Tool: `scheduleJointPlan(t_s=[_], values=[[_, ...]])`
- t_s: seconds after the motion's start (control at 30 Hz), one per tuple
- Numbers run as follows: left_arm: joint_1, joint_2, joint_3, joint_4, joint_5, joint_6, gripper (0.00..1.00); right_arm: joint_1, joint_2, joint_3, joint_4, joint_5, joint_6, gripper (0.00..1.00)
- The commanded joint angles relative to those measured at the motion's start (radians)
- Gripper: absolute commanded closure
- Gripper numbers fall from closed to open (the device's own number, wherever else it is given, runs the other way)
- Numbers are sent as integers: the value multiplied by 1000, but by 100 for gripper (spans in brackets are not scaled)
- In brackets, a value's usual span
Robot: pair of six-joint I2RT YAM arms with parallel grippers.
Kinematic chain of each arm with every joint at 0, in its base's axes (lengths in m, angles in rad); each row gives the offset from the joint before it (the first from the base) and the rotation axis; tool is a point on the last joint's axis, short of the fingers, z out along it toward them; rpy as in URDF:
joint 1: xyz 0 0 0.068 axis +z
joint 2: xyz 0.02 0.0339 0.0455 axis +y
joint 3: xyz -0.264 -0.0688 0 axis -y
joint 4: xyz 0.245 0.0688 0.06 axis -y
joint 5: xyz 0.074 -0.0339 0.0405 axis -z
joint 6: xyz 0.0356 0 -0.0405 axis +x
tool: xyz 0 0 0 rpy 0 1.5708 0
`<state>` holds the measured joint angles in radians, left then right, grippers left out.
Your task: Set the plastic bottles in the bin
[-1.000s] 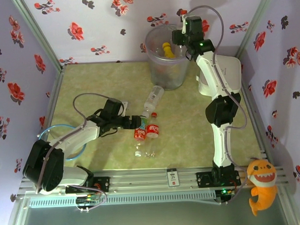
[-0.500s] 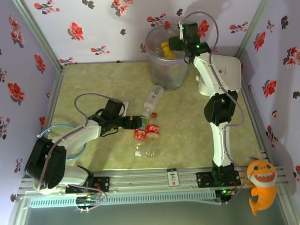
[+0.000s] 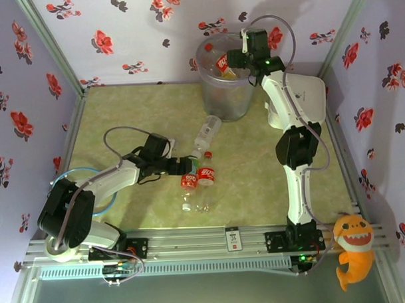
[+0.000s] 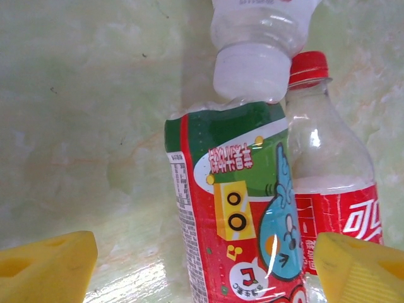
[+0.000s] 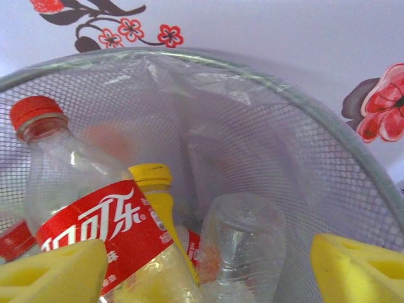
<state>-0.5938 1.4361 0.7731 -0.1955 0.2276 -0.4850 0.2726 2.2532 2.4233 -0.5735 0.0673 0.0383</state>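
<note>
Right gripper (image 5: pixel 205 273) hangs open above the bin (image 5: pixel 265 76), its yellow pads (image 5: pixel 50 271) spread wide and clamping nothing. Just inside one pad leans a red-label bottle (image 5: pixel 82 214) with a red cap, neck up. Whether it touches the pad is unclear. Behind it stands a yellow bottle (image 5: pixel 158 196), and next to that a clear bottle (image 5: pixel 243 243) sits base up. The bin's wall is fine mesh lined with thin plastic. From the top camera, this gripper (image 3: pixel 231 59) sits over the bin's rim at the far edge of the table (image 3: pixel 121 114), by the flowered back wall. The red label shows inside the bin (image 3: pixel 221 101).

Left gripper (image 4: pixel 202 268) is low over the table and also open. Its pads (image 4: pixel 44 265) sit far apart on either side of a green-label bottle (image 4: pixel 233 208) lying flat, not touching it. The label is green at the base end, then red, with a blue cartoon figure. Pressed along its side lies a red-cap bottle (image 4: pixel 328 183), clear with a red label. A white-cap bottle (image 4: pixel 252 63) rests its cap against the green label's bottom edge.

From above, the left gripper (image 3: pixel 181 167) is near mid-table. The three bottles cluster just beside it, reaching nearly to the bin. The white-cap bottle (image 3: pixel 207 133) slants toward the bin. An orange plush toy (image 3: pixel 352 249) hangs at the near right corner.
</note>
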Motion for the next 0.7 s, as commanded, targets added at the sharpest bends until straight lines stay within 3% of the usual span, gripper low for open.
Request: scheduleJointPlan(t_s=[0.0,0.23,0.67], values=[[-14,19,23,1,-7,-6,12,-2,-105,-21,4,-53,39,16],[-18,35,35,-4,-8,-1,14,-1,-276,-212,58,-126,89,17],[-44,115,118,-58,-7,25,16,-1,-741,-929,221,-161,180,15]])
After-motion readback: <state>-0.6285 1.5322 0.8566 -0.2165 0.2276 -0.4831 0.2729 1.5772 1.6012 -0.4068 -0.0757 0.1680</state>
